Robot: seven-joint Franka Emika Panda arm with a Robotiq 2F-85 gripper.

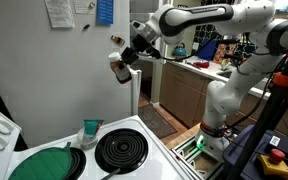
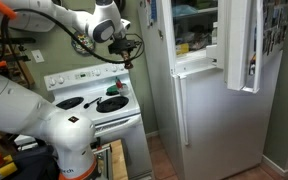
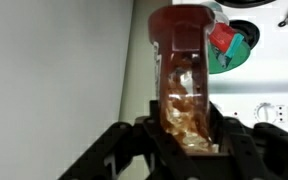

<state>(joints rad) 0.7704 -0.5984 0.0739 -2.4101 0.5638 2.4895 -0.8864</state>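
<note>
My gripper (image 3: 189, 132) is shut on a clear jar (image 3: 184, 85) with a white lid (image 3: 179, 20) and brown contents. The jar fills the space between the black fingers (image 3: 124, 145) in the wrist view. In both exterior views the arm reaches out high above the stove, with the gripper (image 1: 134, 52) holding the jar (image 1: 121, 68) tilted downward beside the white fridge wall. From the opposite side, the gripper (image 2: 124, 50) hangs over the white stove (image 2: 94, 105). Below the jar lie a green pan lid (image 3: 234, 50) and a red-and-teal object (image 3: 222, 38).
The stove top carries a green lid (image 1: 46, 165), a black coil burner (image 1: 121, 150) and a red-and-teal packet (image 1: 91, 130). The white fridge (image 2: 199, 110) stands right beside the stove, its upper door (image 2: 239, 45) swung open. Cluttered counters (image 1: 199, 65) lie behind the arm.
</note>
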